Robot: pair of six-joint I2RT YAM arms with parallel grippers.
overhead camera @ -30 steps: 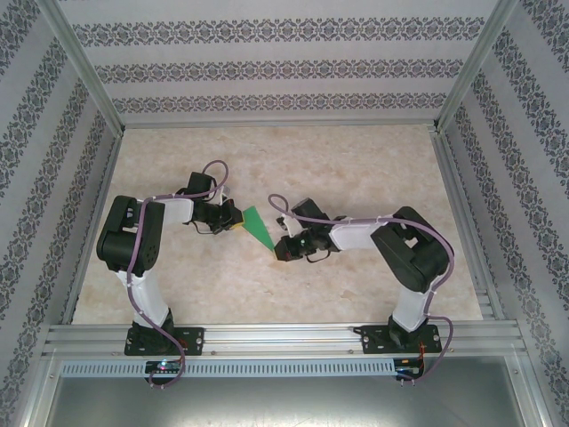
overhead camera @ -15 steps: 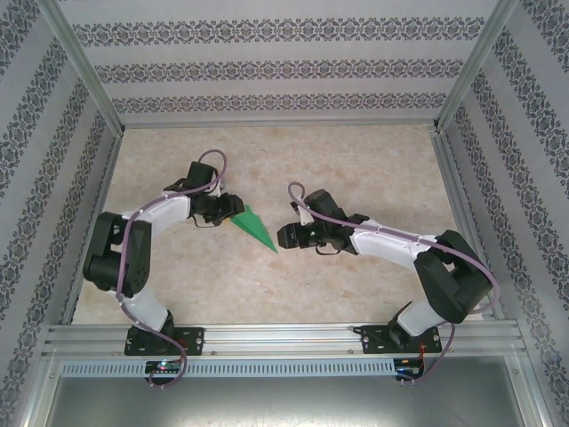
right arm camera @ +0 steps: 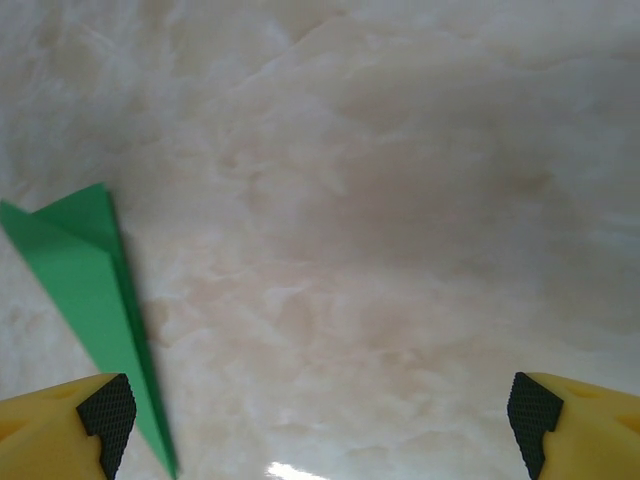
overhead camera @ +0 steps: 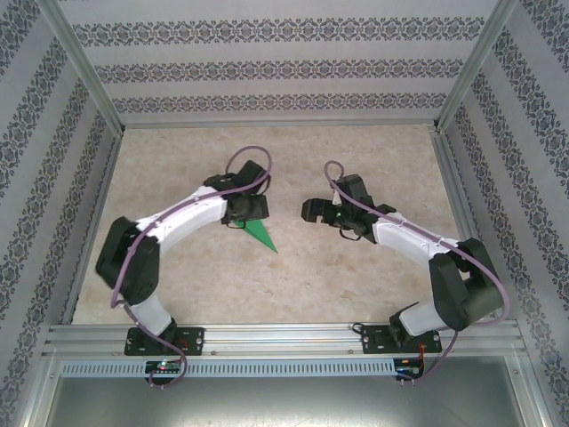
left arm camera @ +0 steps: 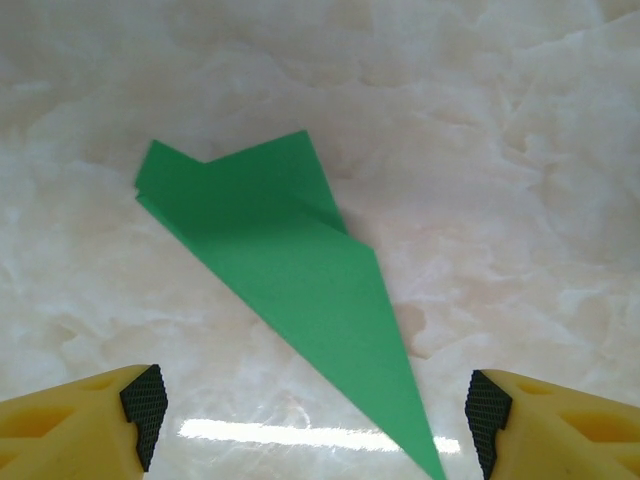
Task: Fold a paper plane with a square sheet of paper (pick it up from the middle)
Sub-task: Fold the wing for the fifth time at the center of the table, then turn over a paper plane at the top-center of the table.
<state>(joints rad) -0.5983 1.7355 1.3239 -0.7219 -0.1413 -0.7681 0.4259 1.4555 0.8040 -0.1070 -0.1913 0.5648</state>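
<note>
The square sheet of paper, bright green, lies flat on the table folded into a narrow pointed paper plane [overhead camera: 260,236]. Its tip points toward the near right. My left gripper [overhead camera: 245,212] hovers over the wide tail end. In the left wrist view the plane [left arm camera: 290,280] runs between the open yellow fingers [left arm camera: 130,405] without touching them, and the left gripper [left arm camera: 315,415] holds nothing. My right gripper [overhead camera: 311,211] stands open to the right of the plane, apart from it. In the right wrist view the plane [right arm camera: 85,280] lies at the left edge, beside the right gripper [right arm camera: 320,410].
The beige marbled tabletop [overhead camera: 373,160] is fenced by aluminium rails [overhead camera: 267,334] at the near edge and patterned walls [overhead camera: 276,67] behind and at both sides. Bare tabletop stretches beyond both grippers toward the back wall.
Both grippers have opened and let go of the green plane, which now rests on the table. Both arms have swung toward the far side, the right one drawing away to the right.
</note>
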